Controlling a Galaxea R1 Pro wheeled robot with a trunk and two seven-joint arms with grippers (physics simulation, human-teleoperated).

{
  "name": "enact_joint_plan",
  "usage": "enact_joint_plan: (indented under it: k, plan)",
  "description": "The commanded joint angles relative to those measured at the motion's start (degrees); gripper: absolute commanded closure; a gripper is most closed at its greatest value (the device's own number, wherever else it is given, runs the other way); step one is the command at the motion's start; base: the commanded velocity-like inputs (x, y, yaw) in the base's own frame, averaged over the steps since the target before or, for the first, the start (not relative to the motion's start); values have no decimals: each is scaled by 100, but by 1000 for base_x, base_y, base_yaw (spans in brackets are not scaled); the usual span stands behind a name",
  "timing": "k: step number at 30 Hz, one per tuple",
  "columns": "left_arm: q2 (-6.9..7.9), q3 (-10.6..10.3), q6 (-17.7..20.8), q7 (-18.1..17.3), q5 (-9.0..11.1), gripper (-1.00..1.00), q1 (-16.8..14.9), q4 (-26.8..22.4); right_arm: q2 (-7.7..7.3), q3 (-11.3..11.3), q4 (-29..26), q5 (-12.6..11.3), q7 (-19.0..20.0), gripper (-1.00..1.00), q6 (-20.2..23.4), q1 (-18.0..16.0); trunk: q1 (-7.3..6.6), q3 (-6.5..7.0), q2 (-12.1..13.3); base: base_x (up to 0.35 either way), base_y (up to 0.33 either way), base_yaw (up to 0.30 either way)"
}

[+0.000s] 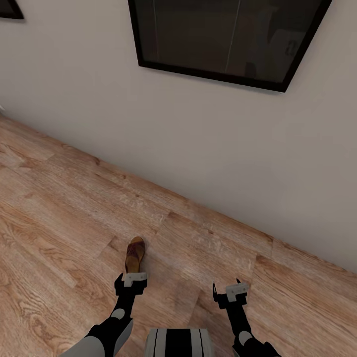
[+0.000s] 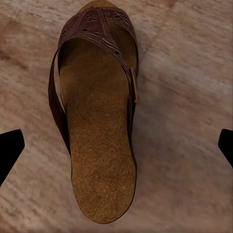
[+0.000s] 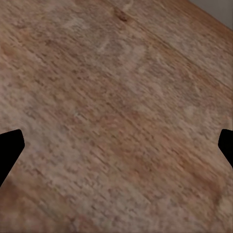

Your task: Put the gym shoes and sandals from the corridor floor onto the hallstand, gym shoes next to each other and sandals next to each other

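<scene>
One brown sandal (image 1: 135, 254) lies flat on the wood-plank corridor floor (image 1: 59, 233), toe pointing toward the wall. My left gripper (image 1: 131, 282) hovers over its heel end. In the left wrist view the sandal (image 2: 97, 121) has a tan footbed and a dark strap, and it lies between the widely spread fingers of the open left gripper (image 2: 116, 148), apart from both. My right gripper (image 1: 230, 293) hangs open over bare floor (image 3: 116, 97), its fingertips (image 3: 9, 150) at the picture's edges. The gym shoes and the hallstand are out of view.
A white wall (image 1: 148, 124) runs diagonally close ahead, meeting the floor just beyond the sandal. A large dark framed picture (image 1: 228, 39) hangs on it, and the corner of another frame (image 1: 10, 9) is at the upper left. My trunk (image 1: 179, 342) is at the bottom.
</scene>
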Motion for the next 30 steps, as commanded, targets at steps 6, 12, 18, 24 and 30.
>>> enact_joint_plan:
  k: [6, 12, 18, 24, 30]
  plan:
    - [0, 4, -2, 0, 0, -100, 0, 0, 0, 0, 1, 0, 0, -100, -1, 0, 0, 0, 0, 0, 0, 0]
    - [0, 7, -3, 0, 0, -100, 1, 0, 0, 0, 1, 0, 0, -100, -1, 0, 0, 0, 0, 0, 0, 0]
    - [6, 8, -3, 0, 0, -100, 3, -4, -1, 0, 1, 0, 0, -100, -1, 0, 0, 0, 0, 0, 0, 0]
    - [8, 9, -3, 0, 0, -100, 2, -7, -2, 0, 1, 0, 0, -100, -1, 0, 0, 0, 0, 0, 0, 0]
    - [8, 9, -3, 0, 1, -100, 1, -8, -2, 0, 1, 0, 0, -100, -1, 0, 15, -133, -8, 0, 0, 0]
